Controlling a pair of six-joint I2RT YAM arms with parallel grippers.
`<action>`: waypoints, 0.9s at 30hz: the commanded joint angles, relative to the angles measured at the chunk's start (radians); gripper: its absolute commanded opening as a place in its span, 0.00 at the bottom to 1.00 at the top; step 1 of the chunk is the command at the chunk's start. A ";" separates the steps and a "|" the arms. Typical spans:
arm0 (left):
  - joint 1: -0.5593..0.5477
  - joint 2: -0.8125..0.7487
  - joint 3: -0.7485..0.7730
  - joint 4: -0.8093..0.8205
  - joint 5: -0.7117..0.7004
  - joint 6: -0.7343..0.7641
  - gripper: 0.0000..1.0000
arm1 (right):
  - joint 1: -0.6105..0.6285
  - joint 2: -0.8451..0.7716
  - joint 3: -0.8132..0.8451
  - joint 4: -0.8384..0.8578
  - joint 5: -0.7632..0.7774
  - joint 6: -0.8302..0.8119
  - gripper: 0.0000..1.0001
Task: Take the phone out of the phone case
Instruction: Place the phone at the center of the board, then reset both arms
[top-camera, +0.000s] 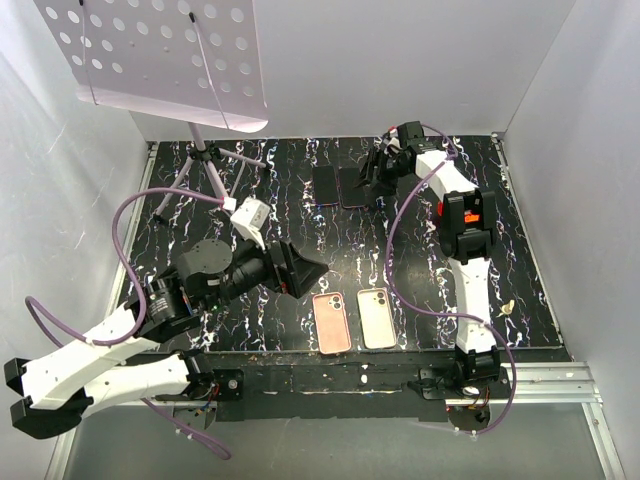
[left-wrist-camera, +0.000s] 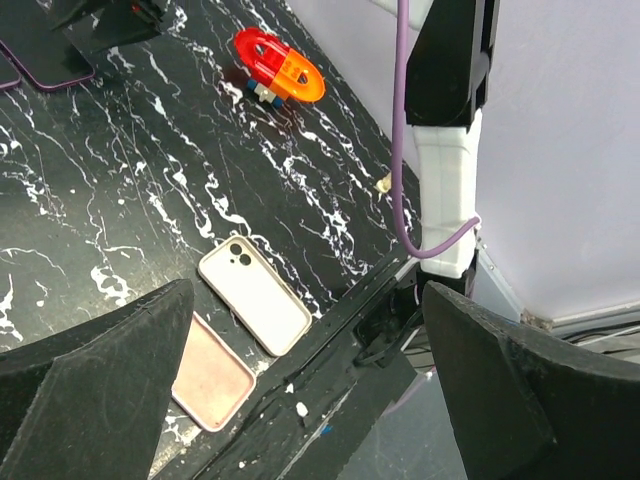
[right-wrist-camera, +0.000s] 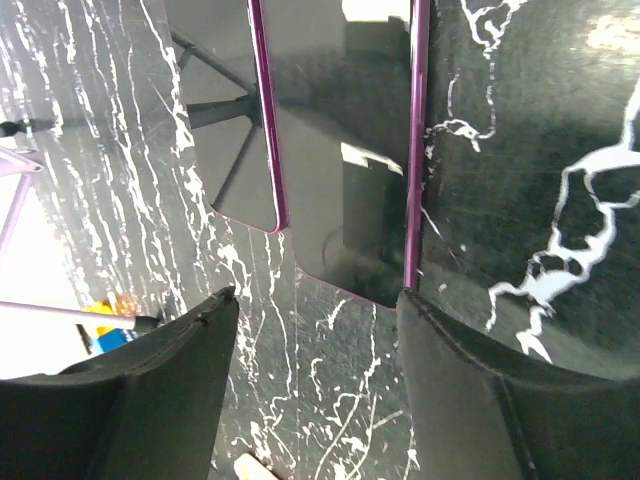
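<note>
right claw (right-wrist-camera: 315, 300) spread | purple-edged phone (right-wrist-camera: 345, 140) just ahead of tips | second phone (right-wrist-camera: 220, 90) beside it | marbled table (right-wrist-camera: 520, 150)

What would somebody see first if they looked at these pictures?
Probably the black table with white marble streaks, and the pink-backed phone lying beside the cream-backed phone near its front edge. At the far side the right gripper hangs open over two dark glossy phones with purple edges, and a big white sheet full of holes stands on a tripod at the far left.
</note>
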 joint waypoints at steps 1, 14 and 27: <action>0.003 -0.007 0.071 -0.016 -0.045 0.016 0.98 | 0.006 -0.111 0.065 -0.186 0.144 -0.051 0.74; 0.010 -0.053 0.139 -0.032 -0.413 0.091 0.98 | 0.112 -1.172 -0.905 -0.044 0.530 -0.065 0.83; 0.012 -0.174 0.145 -0.032 -0.628 0.120 0.98 | 0.155 -2.015 -1.138 0.022 0.669 -0.091 0.88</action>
